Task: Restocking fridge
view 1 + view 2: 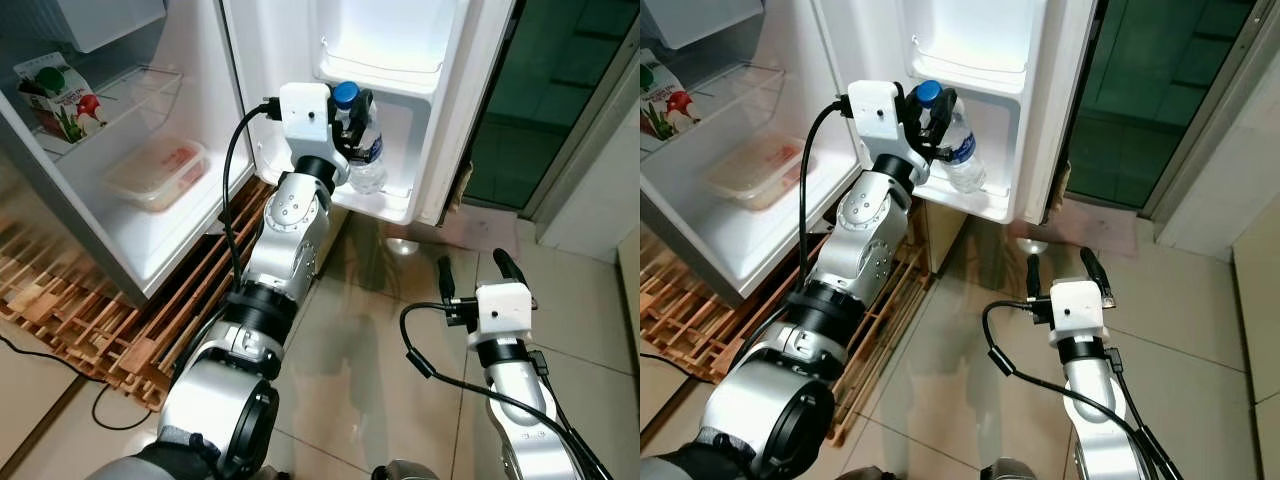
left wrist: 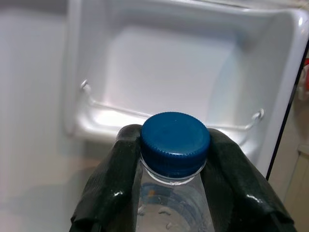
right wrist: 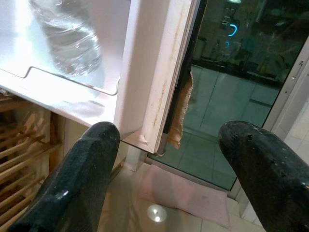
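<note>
While left gripper [image 1: 352,128] clamps water bottle [image 1: 362,150] by neck, I'm seating it in door shelf [image 1: 395,205] (tilted); next: straighten, release. Right gripper [image 1: 480,272] idle, fingers apart.

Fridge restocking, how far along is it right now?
Done: a juice carton and a food container sit on the fridge shelves. In hand: the left gripper holds a water bottle at the door shelf, unreleased. The right gripper is open, carrying nothing.
</note>
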You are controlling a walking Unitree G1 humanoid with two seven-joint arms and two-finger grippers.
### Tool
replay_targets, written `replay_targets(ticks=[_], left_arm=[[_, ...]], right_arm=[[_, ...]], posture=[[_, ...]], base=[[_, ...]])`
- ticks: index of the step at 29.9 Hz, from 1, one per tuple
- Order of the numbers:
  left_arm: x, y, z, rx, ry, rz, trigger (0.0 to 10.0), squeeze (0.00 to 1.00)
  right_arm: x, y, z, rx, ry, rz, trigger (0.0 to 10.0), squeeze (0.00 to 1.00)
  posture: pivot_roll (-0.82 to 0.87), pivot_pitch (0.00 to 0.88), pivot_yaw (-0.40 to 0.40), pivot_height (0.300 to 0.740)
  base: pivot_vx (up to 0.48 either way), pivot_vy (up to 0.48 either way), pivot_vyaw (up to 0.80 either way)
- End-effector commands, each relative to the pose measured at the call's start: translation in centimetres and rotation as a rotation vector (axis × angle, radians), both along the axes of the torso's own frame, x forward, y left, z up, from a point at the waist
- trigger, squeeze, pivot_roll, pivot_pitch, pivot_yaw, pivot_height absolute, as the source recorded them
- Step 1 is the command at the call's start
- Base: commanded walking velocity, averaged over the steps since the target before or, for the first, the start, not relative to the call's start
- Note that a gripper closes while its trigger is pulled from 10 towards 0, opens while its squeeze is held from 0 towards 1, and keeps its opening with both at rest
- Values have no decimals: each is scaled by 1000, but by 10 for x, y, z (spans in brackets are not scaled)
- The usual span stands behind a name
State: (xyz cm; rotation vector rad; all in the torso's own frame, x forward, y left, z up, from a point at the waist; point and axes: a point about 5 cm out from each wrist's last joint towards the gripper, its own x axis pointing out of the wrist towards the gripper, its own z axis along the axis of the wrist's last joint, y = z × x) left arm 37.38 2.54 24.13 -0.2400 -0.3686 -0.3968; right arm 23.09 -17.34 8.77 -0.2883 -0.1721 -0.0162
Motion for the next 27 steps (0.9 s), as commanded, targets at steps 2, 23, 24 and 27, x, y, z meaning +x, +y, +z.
replay_targets(ticks=[2, 23, 24, 27], left_arm=[[-21, -57, 43, -143, -98, -153, 10000, 0], [-34, -92, 13, -90, -61, -191, 10000, 0], [-35, -95, 5, -75, -46, -184, 10000, 0], [-39, -100, -2, -39, -44, -193, 10000, 0]], right_arm=[[-5, 0, -1, 2, 8, -16, 10000, 0], [-18, 5, -6, 13, 34, -68, 10000, 0], [-19, 5, -7, 13, 37, -74, 10000, 0], [-20, 4, -8, 14, 38, -81, 10000, 0]], posture=[[-240, 67, 97, 732], [-286, 72, 153, 732], [-291, 70, 155, 732], [-297, 69, 159, 732]], base=[[0, 0, 0], [0, 0, 0], [0, 0, 0], [0, 0, 0]])
